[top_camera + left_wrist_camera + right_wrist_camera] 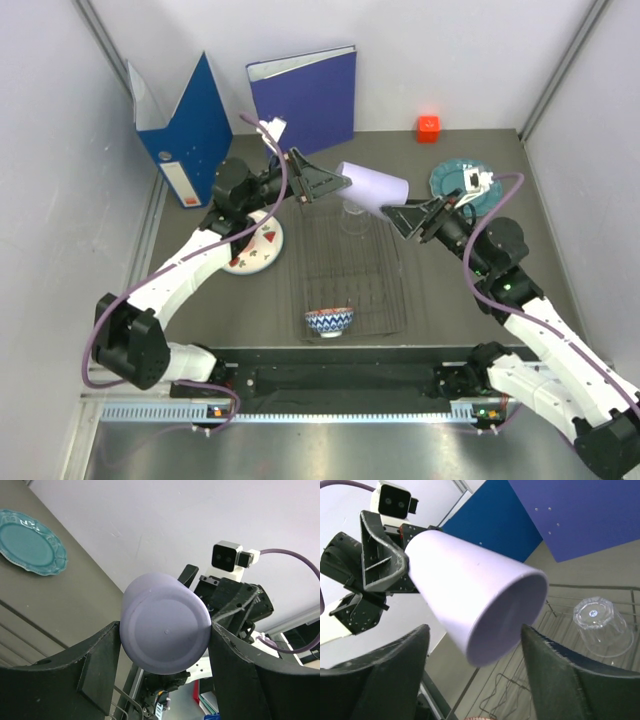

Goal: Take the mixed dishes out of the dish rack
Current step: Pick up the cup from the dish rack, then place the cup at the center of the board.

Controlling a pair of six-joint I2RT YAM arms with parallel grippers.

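We are holding the cup [375,190] sideways over the rack's [350,270] far end, left gripper [164,630] clamping its base, right gripper [474,630] gaping around its rim, and we are judging it light, stiff and slick, best pinched just behind the rim.

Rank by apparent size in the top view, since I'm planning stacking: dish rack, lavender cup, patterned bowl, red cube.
dish rack
lavender cup, though held up nearer the camera, so unsure against the patterned bowl
red cube

Grey table [400,148]: wire rack [350,280], teal plate [447,178], white plate [262,250], binders [305,100], red cube [428,127]
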